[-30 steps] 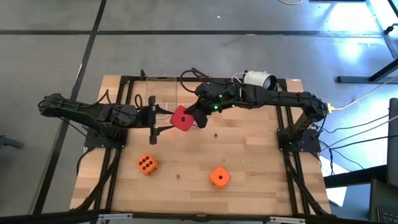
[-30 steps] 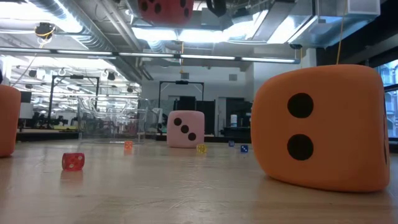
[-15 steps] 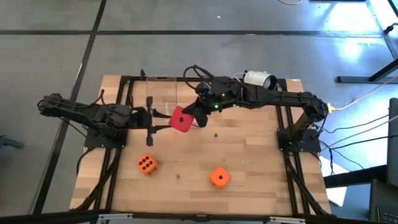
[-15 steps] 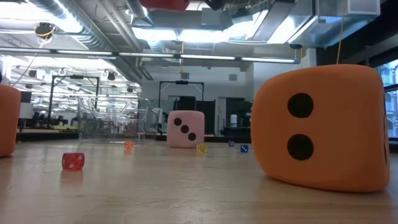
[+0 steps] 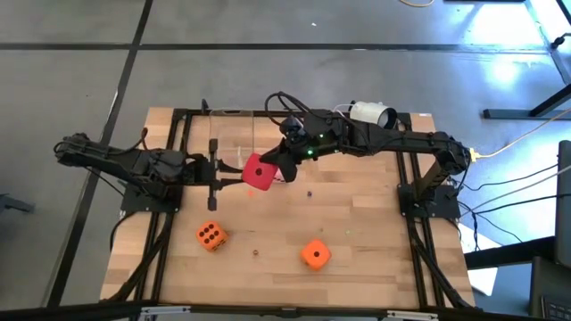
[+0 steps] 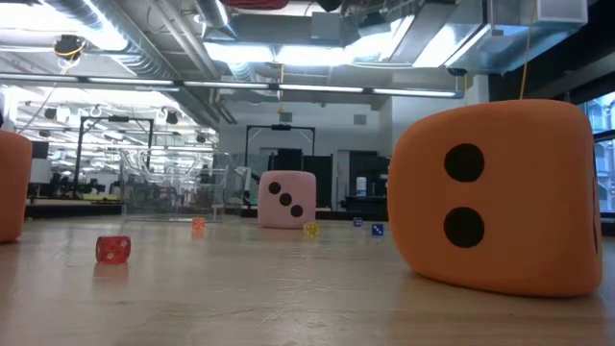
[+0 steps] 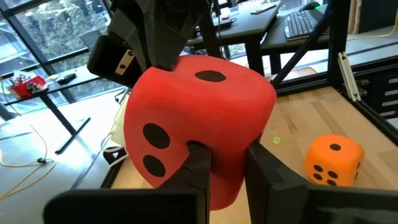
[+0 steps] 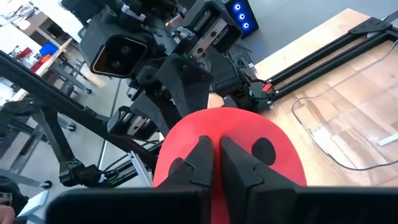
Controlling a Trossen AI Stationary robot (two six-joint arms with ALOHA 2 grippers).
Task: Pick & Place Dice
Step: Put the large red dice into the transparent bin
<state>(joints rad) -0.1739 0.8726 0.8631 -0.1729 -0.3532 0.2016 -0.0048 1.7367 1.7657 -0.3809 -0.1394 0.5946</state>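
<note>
Above the middle of the pale wooden plank counter [image 5: 357,223], a soft red foam cube with dark pips [image 5: 260,172] hangs in the air between the two dark arms. The right hand [image 5: 278,167] reaches in from the right side and pinches the red cube; its own wrist view shows its two fingers [image 8: 200,163] pressed close together into the cube's top face [image 8: 249,155]. The left hand [image 5: 234,172] comes from the left and has its fingers [image 7: 198,163] clamped on a lower corner of the same cube [image 7: 199,118], squeezing the foam inward, so both hands grip it at once.

Nearer the front edge, an orange foam cube with dark pips [image 5: 211,236] sits left of centre, and a second orange foam cube [image 5: 314,254] sits to its right, well apart from the first. The table-level view shows that second orange cube [image 6: 500,197] large and close with two pips facing the camera, and the edge of the other orange cube [image 6: 12,185] at the far left. Farther back on the counter stands a pale pink foam cube with three dark pips [image 6: 286,199], beside a clear plastic box [image 6: 173,187]. A tiny red die [image 6: 113,249] lies on the wood, with tiny orange [image 6: 198,224], yellow [image 6: 310,229] and blue [image 6: 377,230] dice farther back.
</note>
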